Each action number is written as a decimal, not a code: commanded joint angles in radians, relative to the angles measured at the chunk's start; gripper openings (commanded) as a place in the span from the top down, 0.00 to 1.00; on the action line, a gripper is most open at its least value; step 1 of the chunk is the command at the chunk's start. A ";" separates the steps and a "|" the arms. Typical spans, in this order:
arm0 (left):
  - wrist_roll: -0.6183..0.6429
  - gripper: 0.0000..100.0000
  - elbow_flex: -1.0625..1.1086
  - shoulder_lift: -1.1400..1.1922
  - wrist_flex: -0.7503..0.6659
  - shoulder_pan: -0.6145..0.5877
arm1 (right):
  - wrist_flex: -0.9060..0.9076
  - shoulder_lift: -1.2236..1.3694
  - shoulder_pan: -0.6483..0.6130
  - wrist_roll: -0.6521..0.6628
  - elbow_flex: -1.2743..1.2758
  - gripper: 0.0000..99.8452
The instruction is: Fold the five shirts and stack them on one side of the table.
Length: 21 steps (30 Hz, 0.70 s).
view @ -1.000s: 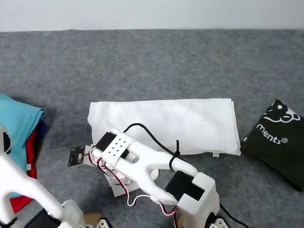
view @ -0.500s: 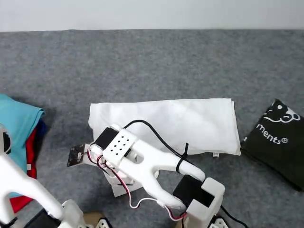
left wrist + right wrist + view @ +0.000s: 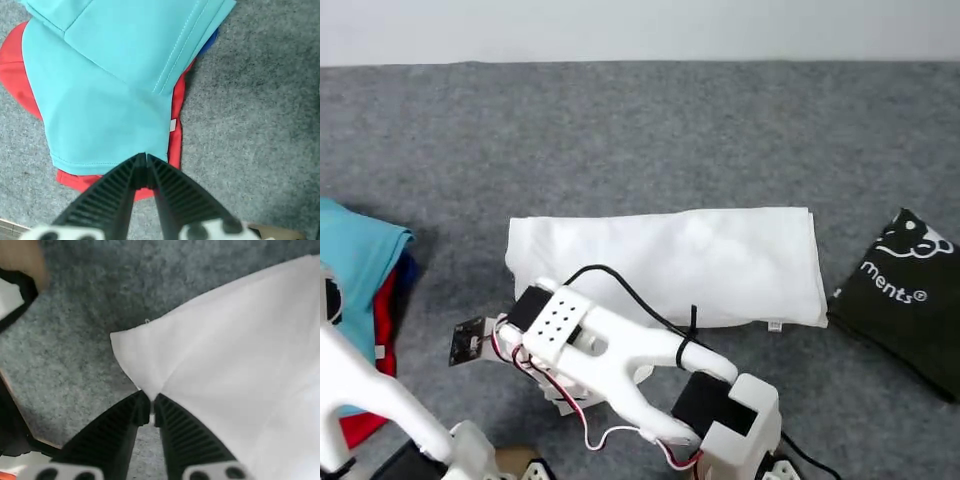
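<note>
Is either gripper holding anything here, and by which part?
The right gripper is shut on the white shirt, pinching its edge near a corner. The left gripper is shut over the teal shirt, apparently gripping nothing.

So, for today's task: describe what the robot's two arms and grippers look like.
The left arm and right arm are white plastic. The right one has black motor blocks, a plate with rows of round holes, a looping black cable and red and white wires. The left gripper and right gripper have black, ribbed, tapering fingers.
</note>
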 commanded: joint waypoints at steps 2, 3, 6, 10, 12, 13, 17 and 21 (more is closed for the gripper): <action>-0.006 0.99 -0.002 -0.037 0.020 0.002 | 0.051 -0.027 -0.007 -0.018 -0.029 0.82; -0.006 0.99 -0.002 -0.037 0.020 0.002 | 0.062 -0.036 -0.007 -0.018 -0.031 0.81; -0.006 0.99 -0.002 -0.037 0.020 0.002 | 0.099 -0.071 -0.010 -0.014 -0.028 0.81; -0.006 0.99 -0.002 -0.037 0.020 0.002 | 0.145 -0.101 -0.007 -0.012 -0.023 0.81; -0.006 0.99 -0.002 -0.037 0.020 0.002 | 0.133 -0.105 -0.007 -0.012 -0.015 0.81; -0.006 0.99 -0.002 -0.037 0.020 0.002 | 0.110 -0.108 -0.007 -0.012 -0.005 0.81; -0.006 0.99 -0.002 -0.037 0.020 -0.003 | -0.015 -0.160 -0.007 -0.011 0.095 0.80; -0.009 0.99 -0.002 -0.037 0.020 -0.005 | -0.081 -0.259 -0.007 -0.014 0.239 0.80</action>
